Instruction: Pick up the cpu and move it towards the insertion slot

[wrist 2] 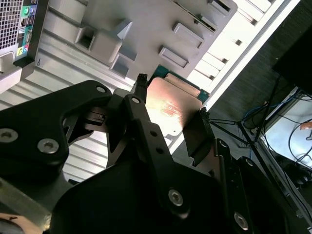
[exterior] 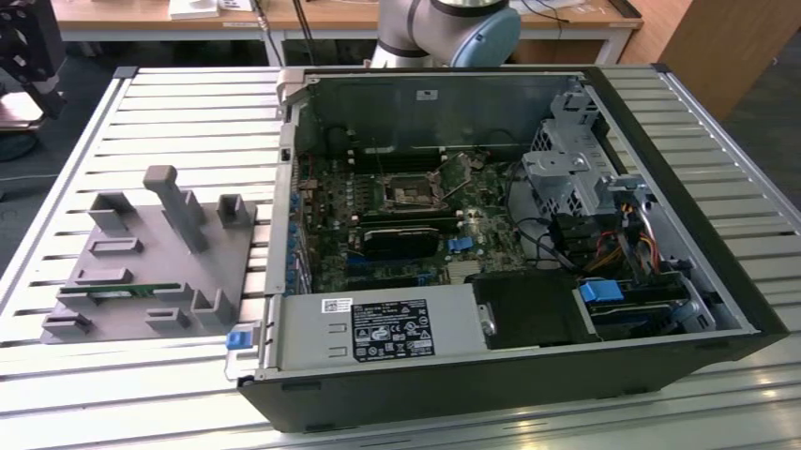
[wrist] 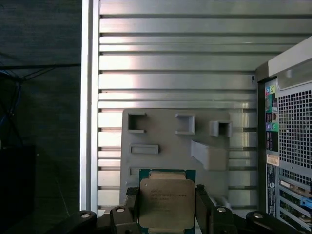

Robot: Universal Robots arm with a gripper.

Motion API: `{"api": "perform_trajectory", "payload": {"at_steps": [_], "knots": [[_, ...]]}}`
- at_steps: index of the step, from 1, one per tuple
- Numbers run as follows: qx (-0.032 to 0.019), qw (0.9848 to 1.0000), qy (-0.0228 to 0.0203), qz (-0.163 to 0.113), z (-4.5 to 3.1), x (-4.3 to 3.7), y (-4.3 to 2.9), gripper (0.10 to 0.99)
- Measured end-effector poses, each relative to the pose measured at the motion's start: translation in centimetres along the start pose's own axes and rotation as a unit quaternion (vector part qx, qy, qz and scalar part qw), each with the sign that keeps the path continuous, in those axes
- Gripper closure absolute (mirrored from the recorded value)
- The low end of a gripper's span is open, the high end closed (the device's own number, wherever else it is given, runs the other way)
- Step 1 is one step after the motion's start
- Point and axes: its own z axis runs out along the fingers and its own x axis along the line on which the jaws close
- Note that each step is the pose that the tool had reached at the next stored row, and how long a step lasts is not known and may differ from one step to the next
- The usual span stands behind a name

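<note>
My claw (wrist: 167, 197) pinches the cpu (wrist: 167, 209) by two opposite edges over the grey holder (wrist: 163, 131); level, square grip matters now.

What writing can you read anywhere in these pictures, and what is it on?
None can be quoted.
Cpu, held in the gripper: faint print on top, too small to read.
White label on the power supply box: too small to read.
Coloured stickers on the computer case back: blurred.
</note>
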Motion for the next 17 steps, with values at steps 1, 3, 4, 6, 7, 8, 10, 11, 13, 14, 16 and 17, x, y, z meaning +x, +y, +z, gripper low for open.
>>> {"api": "perform_trajectory", "payload": {"at_steps": [1,3,4,6,7,8,10,11,13,14,16,17], "knots": [[0.0,1.0,0.0,0.0,0.0,-0.07,0.0,0.541],[0.0,1.0,0.0,0.0,-0.01,-0.21,0.01,0.541],[0.0,1.0,0.0,0.0,0.0,-0.27,0.01,0.541],[0.0,1.0,0.0,0.0,0.0,-0.39,0.01,0.541],[0.0,1.0,0.0,0.0,0.0,-0.46,0.01,0.541],[0.0,1.0,0.0,0.0,0.0,-0.53,0.01,0.541],[0.0,1.0,0.0,0.0,0.0,-0.65,0.01,0.541],[0.0,1.0,0.0,0.0,0.0,-0.72,0.01,0.541],[0.0,1.0,0.0001,0.0,-0.01,-0.86,0.02,0.541],[0.0,1.0,0.0,0.0,-0.01,-0.92,0.02,0.541],[0.0,1.0,0.0001,0.0,-0.01,-1.08,0.02,0.541],[0.0,1.0,0.0,0.0,-0.01,-1.16,0.02,0.541]]}}
